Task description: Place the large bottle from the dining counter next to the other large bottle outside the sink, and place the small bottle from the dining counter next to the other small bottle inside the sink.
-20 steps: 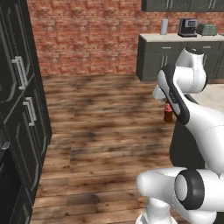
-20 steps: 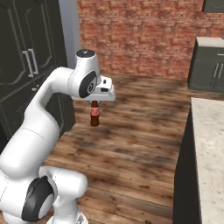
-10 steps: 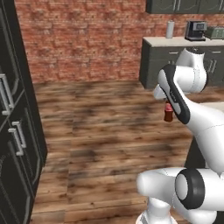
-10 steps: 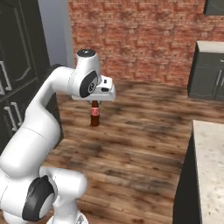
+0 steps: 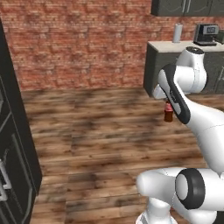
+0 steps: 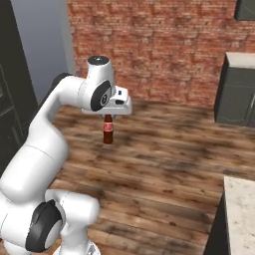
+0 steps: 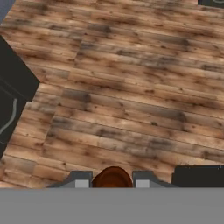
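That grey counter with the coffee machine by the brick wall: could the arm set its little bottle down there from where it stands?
Probably not yet. The tool holds the small bottle over open wooden floor, and the counter sits well beyond it. Nothing blocks the way; the base would likely need to drive closer.

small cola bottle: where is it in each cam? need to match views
Left base view: the small bottle hangs right of centre, beside the arm's dark forearm band, above the wood floor.
Right base view: left of centre, under the gripper, shut on its neck.
Hand view: bottom centre, its brown top between the fingertips.
Shared landmark: the wood floor.
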Available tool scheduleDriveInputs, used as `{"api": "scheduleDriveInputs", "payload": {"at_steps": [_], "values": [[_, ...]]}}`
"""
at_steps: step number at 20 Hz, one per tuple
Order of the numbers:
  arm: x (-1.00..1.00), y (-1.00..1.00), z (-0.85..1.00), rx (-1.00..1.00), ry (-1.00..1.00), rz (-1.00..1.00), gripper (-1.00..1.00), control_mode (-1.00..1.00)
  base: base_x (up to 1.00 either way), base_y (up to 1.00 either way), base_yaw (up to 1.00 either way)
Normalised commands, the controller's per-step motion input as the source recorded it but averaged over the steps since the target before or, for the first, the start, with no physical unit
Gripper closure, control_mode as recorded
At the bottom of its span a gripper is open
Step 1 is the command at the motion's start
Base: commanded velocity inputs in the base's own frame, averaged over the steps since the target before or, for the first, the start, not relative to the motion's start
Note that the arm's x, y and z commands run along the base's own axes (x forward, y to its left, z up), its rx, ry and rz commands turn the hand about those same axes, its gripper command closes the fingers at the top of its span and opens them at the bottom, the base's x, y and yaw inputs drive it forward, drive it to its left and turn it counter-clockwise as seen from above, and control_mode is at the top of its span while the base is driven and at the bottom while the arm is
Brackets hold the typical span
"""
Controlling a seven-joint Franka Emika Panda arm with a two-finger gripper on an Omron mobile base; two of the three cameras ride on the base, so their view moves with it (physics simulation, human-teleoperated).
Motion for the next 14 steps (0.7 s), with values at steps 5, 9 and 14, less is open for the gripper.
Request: {"api": "scheduleDriveInputs", "payload": {"at_steps": [5,9,14], "values": [[0.00,0.00,0.00,0.00,0.00,0.00,1.00,1.00,1.00,0.00,0.00],[0.00,0.00,0.00,0.00,0.00,0.00,1.00,1.00,1.00,0.00,0.00],[0.00,0.00,0.00,0.00,0.00,0.00,1.00,1.00,1.00,0.00,0.00]]}}
